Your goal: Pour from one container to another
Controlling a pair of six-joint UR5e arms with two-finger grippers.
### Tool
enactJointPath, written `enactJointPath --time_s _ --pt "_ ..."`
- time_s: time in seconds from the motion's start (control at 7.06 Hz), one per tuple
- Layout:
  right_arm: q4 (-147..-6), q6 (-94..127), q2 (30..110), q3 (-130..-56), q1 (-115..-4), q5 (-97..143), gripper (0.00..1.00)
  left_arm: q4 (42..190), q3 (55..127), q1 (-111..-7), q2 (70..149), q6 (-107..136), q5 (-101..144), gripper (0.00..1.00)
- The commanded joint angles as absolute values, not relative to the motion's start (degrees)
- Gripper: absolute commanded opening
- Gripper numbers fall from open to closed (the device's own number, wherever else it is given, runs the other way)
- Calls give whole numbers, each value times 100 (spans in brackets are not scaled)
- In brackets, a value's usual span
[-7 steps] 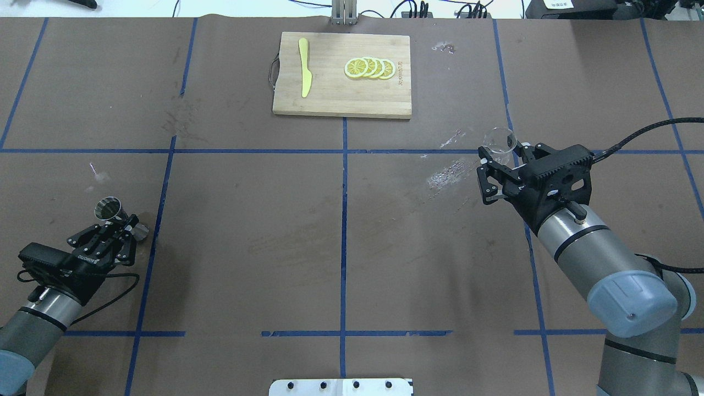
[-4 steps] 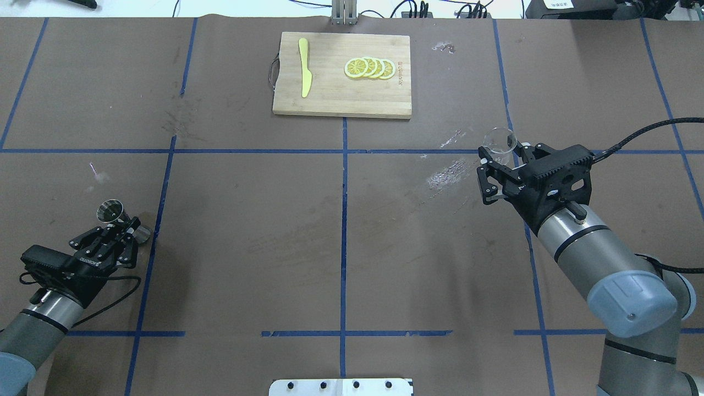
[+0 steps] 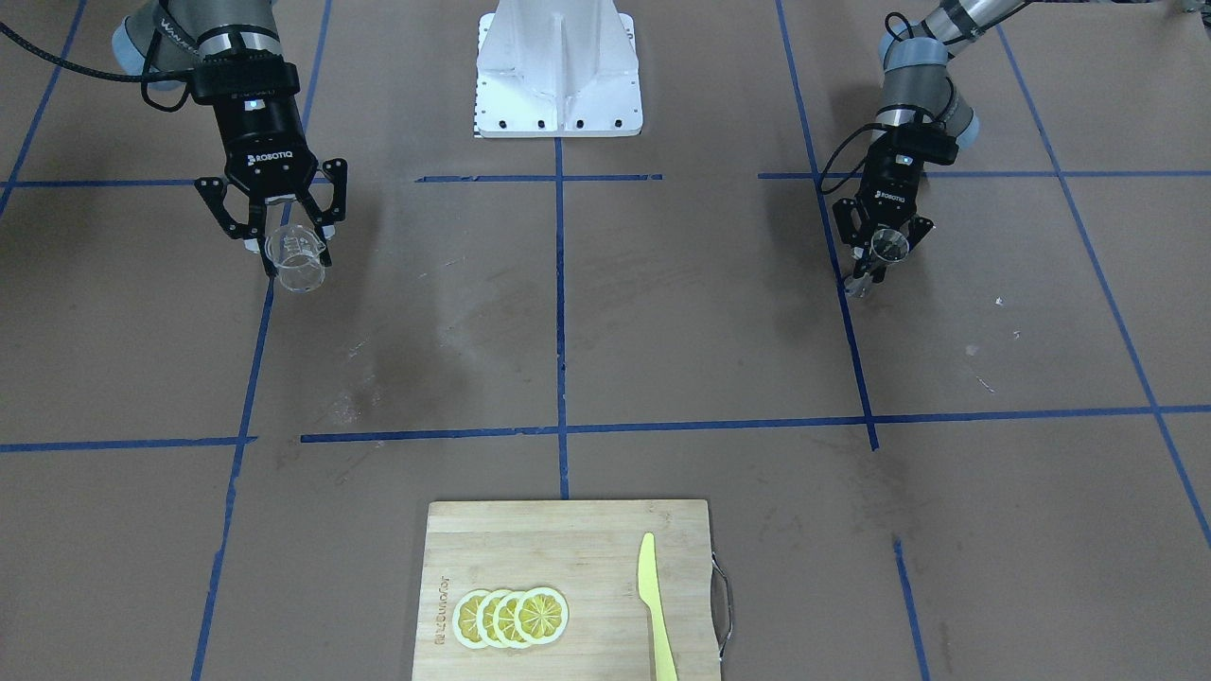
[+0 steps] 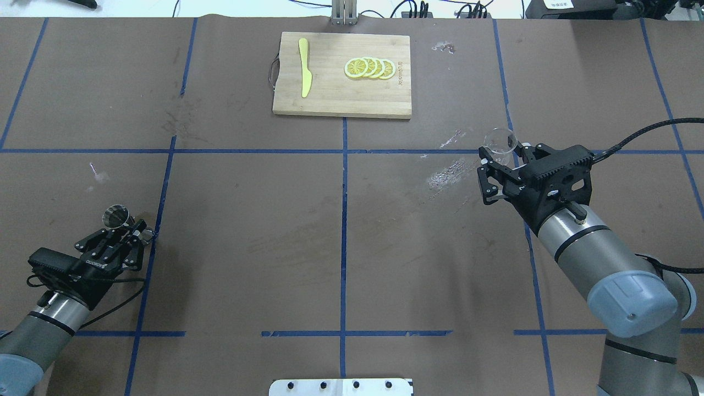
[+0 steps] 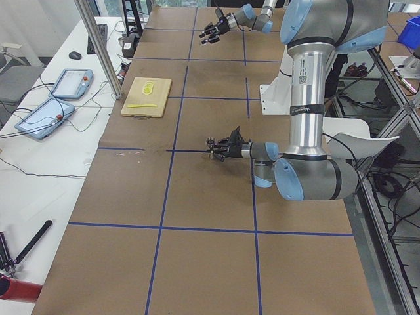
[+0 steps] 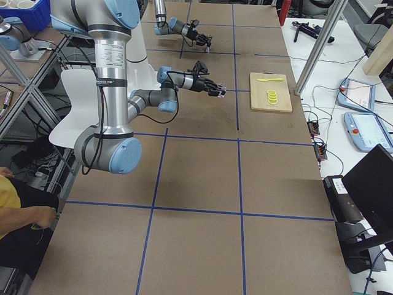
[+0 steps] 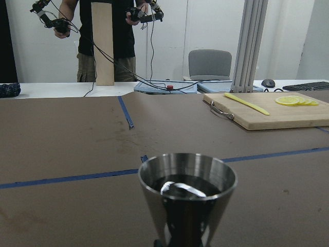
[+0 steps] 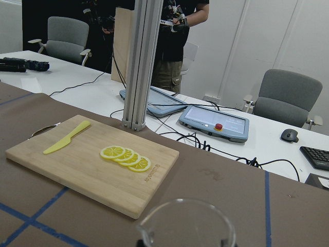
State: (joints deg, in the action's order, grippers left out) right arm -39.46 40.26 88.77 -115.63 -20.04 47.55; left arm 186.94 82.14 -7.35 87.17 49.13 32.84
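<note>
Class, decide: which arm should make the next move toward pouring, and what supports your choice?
Probably right. The right gripper holds the glass cup, the pouring vessel; the left gripper holds the receiving jigger, far across the table.

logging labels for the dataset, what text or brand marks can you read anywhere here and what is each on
"ROBOTIQ": white print on the body of the right gripper, which holds the glass cup.
Left gripper, holding the jigger: white mark, too small to read.
Cutting board: engraved mark beside the lemon slices, too blurred to read.
Glass cup: printed markings, too faint to read.
</note>
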Motion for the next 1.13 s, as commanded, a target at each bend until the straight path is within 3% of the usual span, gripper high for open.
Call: enactJointPath --time_s 0.0,0.14,0.28,0.42,0.99 --pt "-3946 4025 8877 -11566 -2004 4755 0 18694 8191 -738 8736 4904 3287 37" --pt "-3946 4025 8868 -11566 -2004 4755 0 18703 8200 -738 8736 4878 3287 53" --pt "-3946 4025 8859 -11566 -2004 4755 0 18712 8209 -738 8728 4869 3287 81" --pt "-3946 4025 8859 -11566 -2004 4755 0 18712 8226 -738 8728 4887 3183 99" --pt "-3946 4025 8859 -11566 -2004 4755 0 18817 8428 -765 8648 4869 2640 100"
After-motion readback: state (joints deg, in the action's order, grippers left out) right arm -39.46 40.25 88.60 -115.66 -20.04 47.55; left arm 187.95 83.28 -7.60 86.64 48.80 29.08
